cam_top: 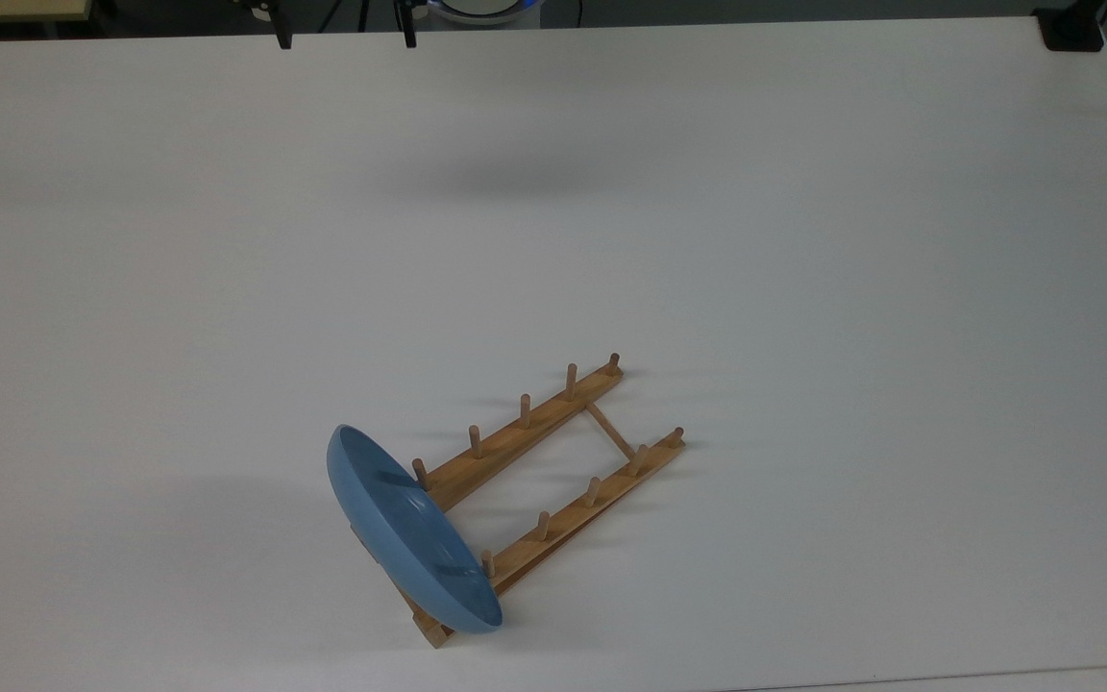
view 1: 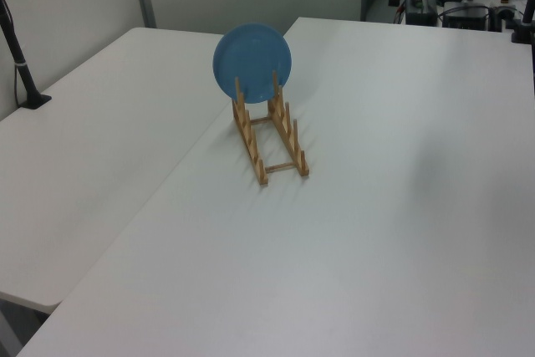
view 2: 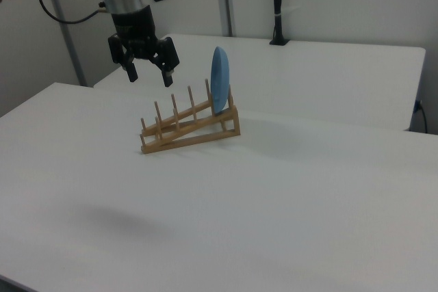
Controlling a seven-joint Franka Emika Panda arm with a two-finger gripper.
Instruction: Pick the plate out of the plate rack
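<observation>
Black and wide apart, the two fingers of the tool (view 2: 147,71) hang in the air at the right view's left, holding nothing and touching nothing. The tool points down and stands above and to the left of the plate rack (view 2: 191,130), well apart from it. I judge that the task is at its first step, the approach: no grasp is made yet.

Moving to the right in the right view, the wooden rack lies on the white table (view 2: 287,189) and rises toward its far end. The plate (view 2: 220,89) stands there on its edge, in the last slot, leaning a little against the pegs. In the top view the plate (cam_top: 408,527) is at the lower left end of the rack (cam_top: 553,471).

The next move calls, I think, for the tool to travel to the right over the rack, to turn so that its fingers stand on both faces of the upper rim, then to descend and close.
</observation>
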